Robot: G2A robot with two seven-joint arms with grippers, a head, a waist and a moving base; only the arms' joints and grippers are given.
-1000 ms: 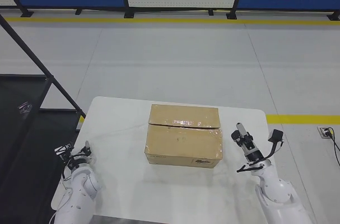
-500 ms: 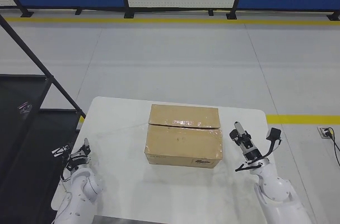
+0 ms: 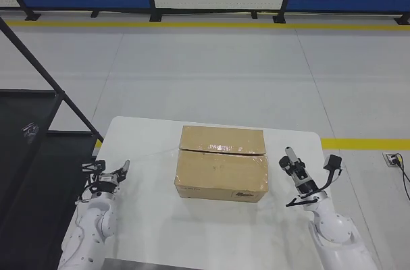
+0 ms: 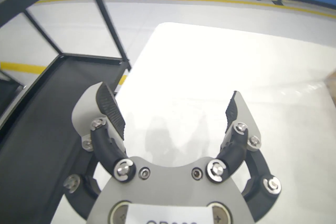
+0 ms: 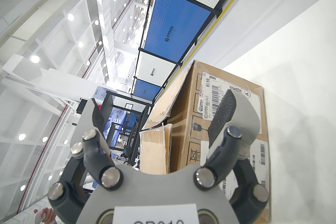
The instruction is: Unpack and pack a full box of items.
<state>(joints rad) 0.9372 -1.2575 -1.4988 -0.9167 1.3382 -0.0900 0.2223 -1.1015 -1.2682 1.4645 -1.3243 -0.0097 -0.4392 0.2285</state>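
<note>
A brown cardboard box stands in the middle of the white table, its top flaps unsealed, with a gap along the seam. My left gripper hovers over the table's left side, open and holding nothing, a good gap from the box. In the left wrist view that gripper spreads its pads over bare table, with a sliver of the box at the frame edge. My right gripper stands just off the box's right end. In the right wrist view it is open, facing the labelled end of the box.
A black metal rack with a dark shelf stands close against the table's left edge. White floor with a yellow line surrounds the table. Free tabletop lies in front of the box and to its left.
My left gripper has risen from the table's left edge and swung inward toward the box. The right arm has barely moved.
</note>
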